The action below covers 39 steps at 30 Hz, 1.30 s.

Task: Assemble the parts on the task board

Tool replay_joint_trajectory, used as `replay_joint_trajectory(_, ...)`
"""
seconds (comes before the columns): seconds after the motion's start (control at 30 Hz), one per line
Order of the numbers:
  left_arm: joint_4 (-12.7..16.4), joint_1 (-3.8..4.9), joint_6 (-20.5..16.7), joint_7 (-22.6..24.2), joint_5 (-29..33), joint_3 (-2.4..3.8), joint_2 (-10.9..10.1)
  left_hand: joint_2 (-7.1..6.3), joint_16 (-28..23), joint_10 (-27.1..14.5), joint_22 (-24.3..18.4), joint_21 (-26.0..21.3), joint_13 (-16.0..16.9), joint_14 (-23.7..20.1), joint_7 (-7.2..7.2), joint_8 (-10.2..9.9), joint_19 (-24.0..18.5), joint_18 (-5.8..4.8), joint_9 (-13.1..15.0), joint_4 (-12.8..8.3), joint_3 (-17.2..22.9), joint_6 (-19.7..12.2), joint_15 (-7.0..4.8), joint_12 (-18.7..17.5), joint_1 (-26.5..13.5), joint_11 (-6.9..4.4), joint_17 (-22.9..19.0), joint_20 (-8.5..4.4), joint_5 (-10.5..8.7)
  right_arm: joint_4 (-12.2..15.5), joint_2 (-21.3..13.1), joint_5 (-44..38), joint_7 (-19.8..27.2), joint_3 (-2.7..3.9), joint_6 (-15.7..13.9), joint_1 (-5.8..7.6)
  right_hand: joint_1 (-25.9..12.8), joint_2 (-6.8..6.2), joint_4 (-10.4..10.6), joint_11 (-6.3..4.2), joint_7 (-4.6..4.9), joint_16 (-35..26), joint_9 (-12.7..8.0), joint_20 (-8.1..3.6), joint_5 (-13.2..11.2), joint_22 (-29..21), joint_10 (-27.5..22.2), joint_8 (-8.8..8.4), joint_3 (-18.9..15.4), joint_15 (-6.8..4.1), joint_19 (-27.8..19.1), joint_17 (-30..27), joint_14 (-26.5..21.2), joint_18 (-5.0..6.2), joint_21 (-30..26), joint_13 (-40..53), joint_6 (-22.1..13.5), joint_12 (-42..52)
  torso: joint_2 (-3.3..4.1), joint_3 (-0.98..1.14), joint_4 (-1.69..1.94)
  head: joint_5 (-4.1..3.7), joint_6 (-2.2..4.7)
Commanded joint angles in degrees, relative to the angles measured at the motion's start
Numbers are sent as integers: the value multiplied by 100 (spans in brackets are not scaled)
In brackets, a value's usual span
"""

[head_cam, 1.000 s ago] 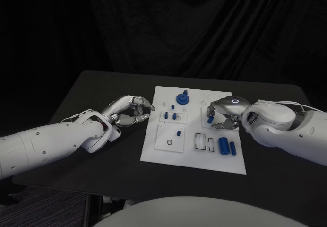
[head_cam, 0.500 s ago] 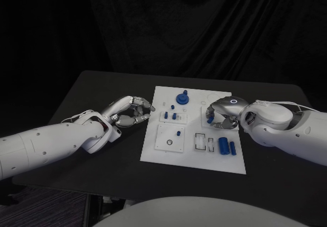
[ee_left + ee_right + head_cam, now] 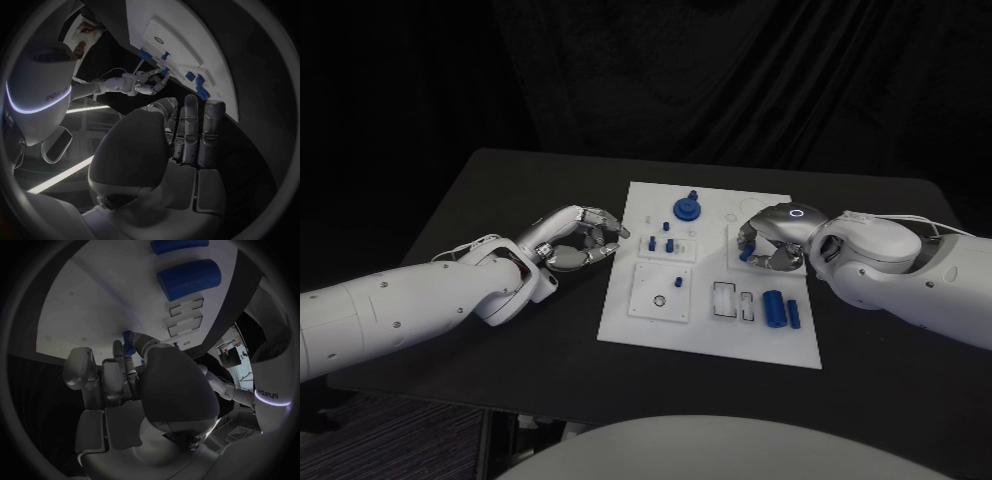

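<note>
The white task board (image 3: 711, 325) lies in the middle of the black table. My right hand (image 3: 772, 240) hovers over the board's right middle and pinches a small blue peg (image 3: 746, 245) between its fingertips; the peg (image 3: 128, 338) also shows in the right wrist view. My left hand (image 3: 578, 237) sits just off the board's left edge, fingers curled in with nothing in them. A blue round knob (image 3: 687, 208) stands near the far edge. Small blue pegs (image 3: 662, 243) stand left of centre. Two blue cylinders (image 3: 782, 308) lie at the near right.
Rectangular slots (image 3: 727, 298) are cut beside the cylinders, and a single peg (image 3: 678, 282) stands in a square inset with a round hole (image 3: 658, 300). Black table (image 3: 516, 330) stretches left of and in front of the board. A dark curtain hangs behind.
My left hand has edged slightly toward the board's left edge. My right hand has stayed almost still over the board with the peg.
</note>
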Motion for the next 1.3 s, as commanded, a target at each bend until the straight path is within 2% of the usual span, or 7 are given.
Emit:
replay_joint_trajectory(0.03,2,-19,77,26,33,5,13,15,-32,-1,435,-40,-8,-55,30,-15,-33,60,-9,-21,11,-31,1,37,23,48,-9,-2,35,-9,5,28,56,2,-216,-15,33,45,-50,-29,-17,22,10,-18,-17,886,126,-6,27,-34,26,13,40,-101,37,-37,102,-57,0,-2,1,6,-1)
replay_joint_trajectory(0.33,-14,-39,105,18,33,5,13,9,-36,-1,436,-37,-12,-59,33,-16,-36,60,-13,-32,13,-35,3,38,31,50,-12,-2,54,8,4,31,126,3,-408,-16,19,85,-181,-128,-94,74,100,-98,-23,936,525,31,17,-120,133,145,143,-140,251,-122,446,-201,0,-1,-2,14,-1)
replay_joint_trajectory(0.57,-15,-49,117,5,33,5,-5,8,-37,-1,435,-42,-16,-62,35,-17,-43,62,-16,-38,16,-37,4,38,35,53,-14,-2,67,117,-65,32,121,4,-525,-13,-2,88,-214,-149,-117,75,146,-120,-25,943,612,47,-6,-141,149,161,161,-146,283,-150,548,-265,0,1,1,48,-1)
replay_joint_trajectory(0.7,-11,-52,115,-1,33,5,-20,8,-37,-1,435,-42,-16,-62,35,-17,-43,62,-16,-38,16,-37,4,38,35,53,-14,-2,67,261,-150,32,101,5,-567,40,-21,81,-213,-151,-122,73,159,-124,-26,942,631,49,-20,-143,149,160,164,-146,282,-158,573,-287,1,1,1,61,-1)
replay_joint_trajectory(1.07,-13,-54,114,-11,33,5,-29,6,-40,0,432,-51,-19,-64,36,-17,-53,64,-18,-43,18,-39,5,39,39,55,-15,-1,75,949,-437,32,-42,5,-538,452,-50,70,-211,-151,-132,98,179,-129,-25,953,636,48,-37,-146,172,220,194,-155,327,-176,604,-333,-3,-2,-8,87,-1)
replay_joint_trajectory(1.3,-37,-62,120,-6,33,5,-10,5,-41,-1,432,-49,-21,-66,37,-17,-54,63,-20,-48,19,-39,5,39,42,56,-16,-1,80,1462,-477,31,-34,4,-524,534,-70,49,-224,-163,-150,149,214,-138,-26,970,675,52,-60,-156,209,331,249,-167,394,-188,643,-372,0,-6,2,120,-1)
